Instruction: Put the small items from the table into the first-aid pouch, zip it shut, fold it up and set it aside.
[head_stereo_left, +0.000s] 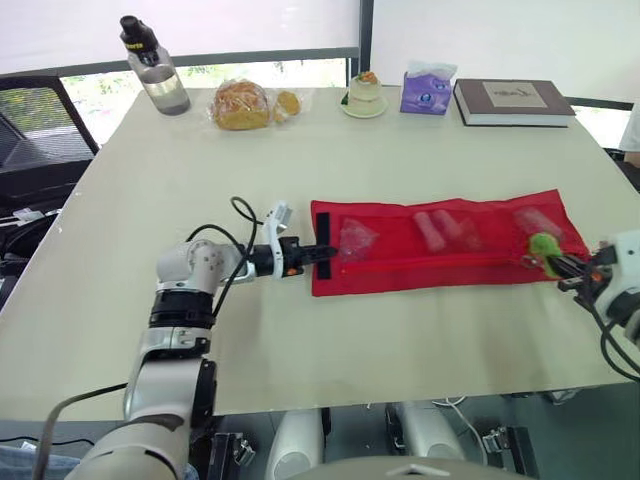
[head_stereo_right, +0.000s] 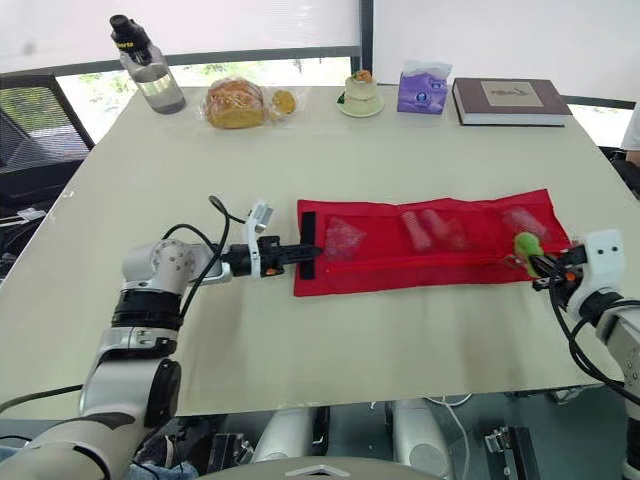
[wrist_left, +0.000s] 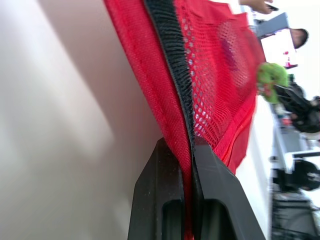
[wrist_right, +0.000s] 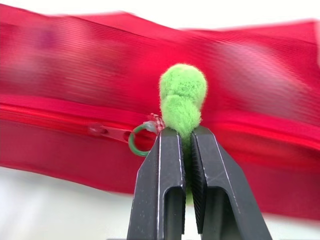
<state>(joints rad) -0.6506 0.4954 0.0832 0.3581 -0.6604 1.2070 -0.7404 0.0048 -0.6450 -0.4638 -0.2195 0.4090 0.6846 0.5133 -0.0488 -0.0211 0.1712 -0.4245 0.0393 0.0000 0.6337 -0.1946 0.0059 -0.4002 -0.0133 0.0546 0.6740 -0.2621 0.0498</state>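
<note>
Table (head_stereo_left: 300, 160): pale top, on which all the items below are being carried.

First-aid pouch (head_stereo_left: 440, 245): red, mesh-fronted. It is being kept spread flat and unfolded on the table's near right half, its long side running left to right.

Small items (head_stereo_left: 432, 230): several pale packets are being shown through the mesh, already inside the pouch, spaced along its length.

Black strip (head_stereo_left: 322, 238): it is being seen across the pouch's left end.

Left gripper (head_stereo_left: 318, 253): its fingers are being pressed together on the pouch's left edge, at the black strip. In the left wrist view red fabric is being squeezed between the two pads.

Zip slider (wrist_right: 102, 132): it is being seen at the pouch's right end, joined by a green ring (wrist_right: 137, 140) to the pull. Whether the zip is fully closed cannot be told.

Green fuzzy pull (head_stereo_left: 543, 247): it is being pinched at its lower part.

Right gripper (head_stereo_left: 560, 265): its fingers are being held narrow, clamped on the green fuzzy pull.

Far edge of the table, left to right: water bottle (head_stereo_left: 155, 68), bagged bread (head_stereo_left: 241, 105), dessert cup (head_stereo_left: 364, 95), tissue pack (head_stereo_left: 427, 90), book (head_stereo_left: 513, 101). All are being kept well apart from the pouch.
</note>
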